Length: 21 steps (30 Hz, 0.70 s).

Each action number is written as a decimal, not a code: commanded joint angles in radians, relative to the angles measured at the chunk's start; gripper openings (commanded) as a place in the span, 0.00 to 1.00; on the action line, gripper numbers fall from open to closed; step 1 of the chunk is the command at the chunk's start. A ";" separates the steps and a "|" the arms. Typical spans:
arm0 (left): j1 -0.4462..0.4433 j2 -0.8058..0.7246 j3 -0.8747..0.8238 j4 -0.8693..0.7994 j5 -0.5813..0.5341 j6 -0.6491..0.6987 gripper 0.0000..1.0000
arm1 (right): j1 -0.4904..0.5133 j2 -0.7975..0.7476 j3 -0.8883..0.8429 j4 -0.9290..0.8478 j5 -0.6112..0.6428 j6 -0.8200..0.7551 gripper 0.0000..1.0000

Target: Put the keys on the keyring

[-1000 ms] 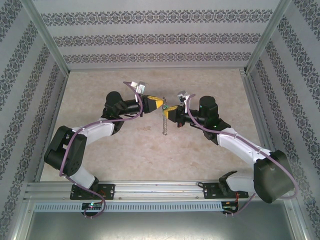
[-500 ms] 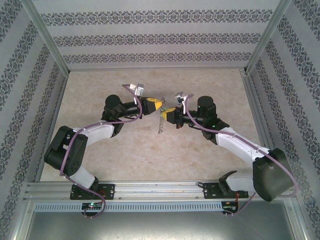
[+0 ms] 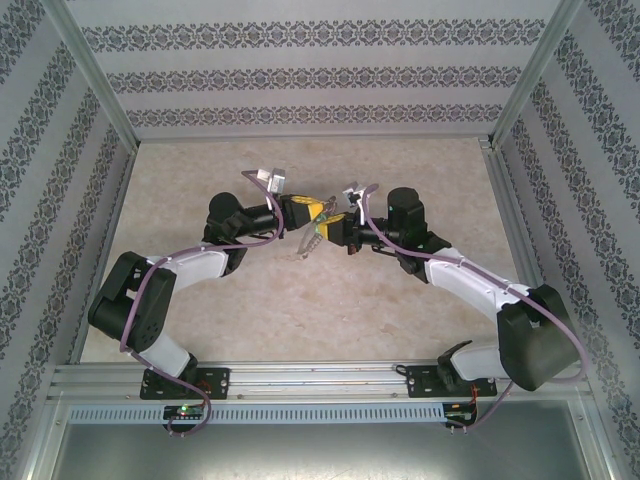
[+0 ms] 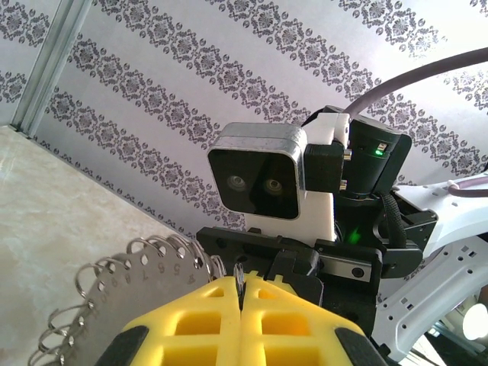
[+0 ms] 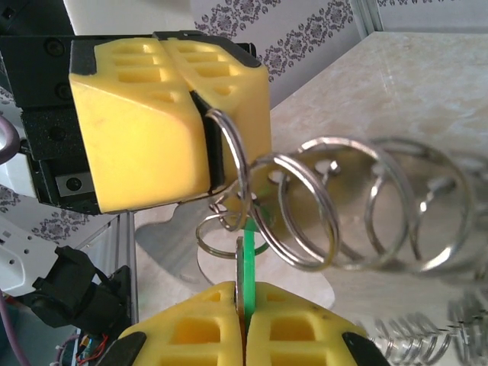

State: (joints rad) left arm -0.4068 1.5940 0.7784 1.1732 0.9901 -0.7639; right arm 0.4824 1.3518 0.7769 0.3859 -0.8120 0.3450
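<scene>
The left gripper [image 4: 240, 293] clamps the keyring [image 5: 305, 206]; the right gripper [image 5: 242, 305] pinches the key [image 5: 248, 263] just below it. Stamped digits on the keyring's plate [image 4: 145, 293]: faint, only partly legible.

Green key [image 5: 245, 267] upright; silver-ringed keyring [image 5: 332, 221] just above.

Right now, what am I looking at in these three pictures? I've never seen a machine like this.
These are two robot arms bolted to the near edge of a table. One picture looks down from above; the other two come from small cameras on the wrists. The left arm has its yellow foam jaws shut on a flat metal plate with silver rings along its edge, which dangles between the arms. The right arm has its jaws shut on a tiny key with a green plastic head, held right against those rings. The plate is numbered beside the rings.
</scene>
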 commanded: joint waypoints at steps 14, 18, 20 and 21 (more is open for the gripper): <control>-0.029 0.008 -0.011 0.125 -0.008 -0.018 0.00 | 0.018 0.015 0.047 0.011 0.013 0.018 0.03; -0.030 0.008 -0.015 0.126 -0.019 -0.019 0.00 | -0.003 -0.026 0.007 0.018 0.035 0.039 0.29; -0.029 0.008 -0.015 0.126 -0.023 -0.016 0.00 | -0.010 -0.062 -0.020 0.019 0.056 0.045 0.34; -0.030 0.008 -0.015 0.126 -0.024 -0.016 0.00 | -0.015 -0.077 -0.033 0.021 0.063 0.049 0.37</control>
State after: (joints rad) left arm -0.4217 1.5997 0.7685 1.2076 0.9630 -0.7689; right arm 0.4847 1.3319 0.7731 0.3847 -0.7853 0.3828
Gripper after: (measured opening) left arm 0.050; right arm 0.359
